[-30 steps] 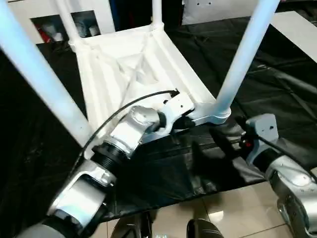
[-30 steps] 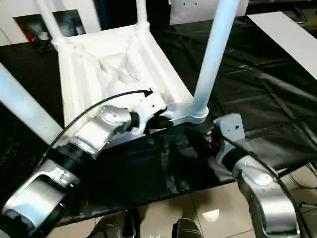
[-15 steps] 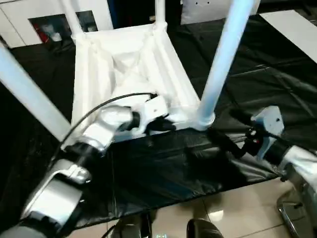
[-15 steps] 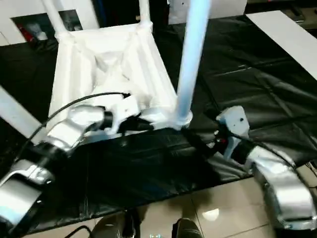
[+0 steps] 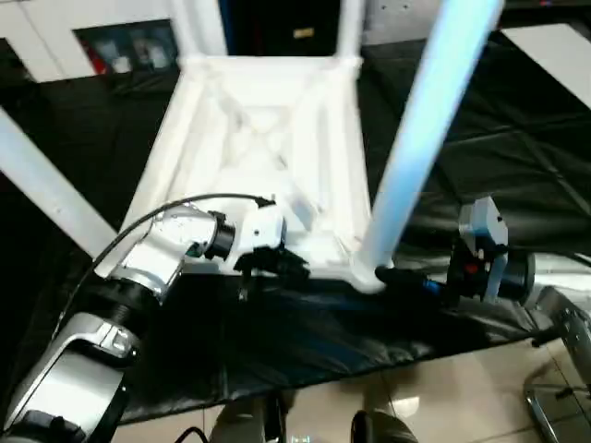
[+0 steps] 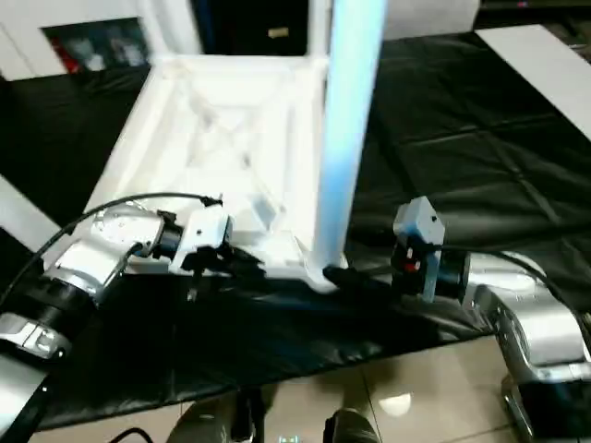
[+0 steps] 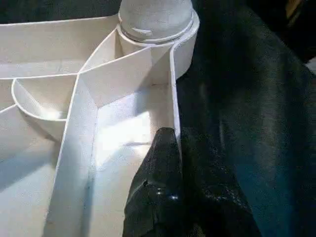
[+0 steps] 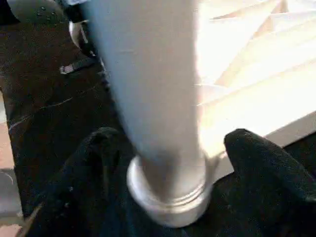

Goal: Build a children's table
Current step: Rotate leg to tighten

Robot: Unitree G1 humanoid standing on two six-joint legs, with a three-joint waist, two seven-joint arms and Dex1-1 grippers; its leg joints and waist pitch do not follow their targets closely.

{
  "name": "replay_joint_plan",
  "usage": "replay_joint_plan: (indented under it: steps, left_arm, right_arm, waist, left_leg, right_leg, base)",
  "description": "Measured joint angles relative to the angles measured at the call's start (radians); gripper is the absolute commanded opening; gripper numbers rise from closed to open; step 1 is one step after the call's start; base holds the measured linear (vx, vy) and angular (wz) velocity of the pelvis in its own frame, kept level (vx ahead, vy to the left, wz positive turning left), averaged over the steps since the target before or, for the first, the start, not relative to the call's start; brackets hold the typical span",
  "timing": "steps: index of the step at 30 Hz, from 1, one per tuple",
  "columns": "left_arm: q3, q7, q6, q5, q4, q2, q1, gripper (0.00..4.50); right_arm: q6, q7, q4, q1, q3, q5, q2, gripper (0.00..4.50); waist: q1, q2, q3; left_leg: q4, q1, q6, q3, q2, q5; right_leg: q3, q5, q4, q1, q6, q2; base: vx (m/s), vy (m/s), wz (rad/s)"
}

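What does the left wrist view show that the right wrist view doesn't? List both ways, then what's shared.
Left wrist view: left gripper shut on the rim of the table, ribs inside. Right wrist view: right gripper open, fingers flanking the leg. Both: white table, a socketed leg, black cover.

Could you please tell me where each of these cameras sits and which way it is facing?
Left and right eye views: on the head, looking forward and down at the upturned children's table on the black-covered worktable; silver forearms, left pincer and right pincer show.
Left wrist view: along the left pincer's fingers, pinching the tabletop's rim.
Right wrist view: along the right pincer's fingers, either side of the near leg.
Shared: both wrist views show that leg's corner socket.
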Motion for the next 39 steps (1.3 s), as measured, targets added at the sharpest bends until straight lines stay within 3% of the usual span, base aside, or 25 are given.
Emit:
replay_joint_plan:
  steps: [8, 17, 24, 27, 29, 33, 39]
  left_arm:
    - [0.000, -0.023, -0.002, 0.002, -0.006, -0.003, 0.001, 0.00]
    - [0.005, -0.024, -0.002, 0.003, -0.006, -0.004, 0.001, 0.00]
    - [0.017, -0.016, 0.067, 0.003, -0.032, -0.010, 0.008, 0.00]
    - [0.025, 0.023, 0.116, 0.012, -0.054, -0.013, 0.012, 0.00]
    - [0.050, 0.130, 0.200, 0.043, -0.055, -0.046, 0.004, 0.00]
    - [0.070, 0.270, 0.297, 0.069, -0.056, -0.098, -0.014, 0.00]
    - [0.093, 0.535, 0.432, 0.125, -0.017, -0.250, -0.066, 0.00]
  right_arm:
    - [-0.040, 0.078, 0.121, -0.089, 0.078, -0.026, 0.044, 2.84]
    - [-0.059, 0.119, 0.160, -0.120, 0.096, -0.029, 0.048, 2.15]
    - [-0.038, 0.109, 0.151, -0.114, 0.083, -0.027, 0.064, 2.08]
    - [0.000, 0.031, 0.119, -0.102, 0.070, -0.030, 0.088, 2.08]
    - [0.049, -0.149, 0.121, -0.130, 0.046, -0.087, 0.165, 2.08]
    - [0.130, -0.387, 0.146, -0.191, 0.012, -0.140, 0.261, 2.05]
    - [0.181, -0.768, 0.235, -0.295, -0.049, -0.237, 0.421, 2.04]
  waist:
    - [0.004, -0.001, 0.000]
    - [0.002, -0.005, 0.000]
    - [0.006, -0.005, 0.000]
    - [0.005, -0.006, 0.001]
    - [-0.012, -0.008, 0.001]
    - [-0.018, -0.010, 0.002]
    - [-0.032, -0.010, 0.002]
  left_leg:
    - [0.000, 0.000, 0.008, 0.011, 0.000, -0.001]
    - [0.000, 0.000, 0.010, 0.019, 0.000, -0.002]
    - [-0.002, 0.000, 0.011, 0.024, 0.000, -0.002]
    - [-0.003, 0.001, 0.011, 0.025, 0.000, -0.002]
    - [-0.003, 0.004, 0.010, 0.025, 0.001, -0.002]
    - [-0.003, 0.004, 0.009, 0.022, 0.000, -0.002]
    - [-0.015, 0.005, 0.008, 0.019, -0.009, -0.003]
  right_leg:
    - [0.000, 0.000, 0.000, -0.001, 0.000, -0.007]
    - [-0.002, 0.003, 0.000, -0.008, -0.005, -0.015]
    - [0.000, 0.004, 0.000, -0.012, -0.007, -0.017]
    - [0.001, 0.004, 0.000, -0.014, -0.007, -0.017]
    - [0.001, 0.003, -0.001, -0.016, -0.005, -0.018]
    - [0.000, -0.007, -0.008, -0.027, 0.011, -0.024]
    - [0.002, -0.011, -0.028, -0.036, 0.011, -0.027]
  base:
    - [0.000, 0.000, 0.00]
    - [0.000, 0.000, 0.00]
    - [0.000, 0.000, 0.00]
    - [0.000, 0.000, 0.00]
    - [-0.020, 0.013, -0.09]
    - [-0.033, 0.028, -0.18]
    - [-0.032, 0.035, -0.15]
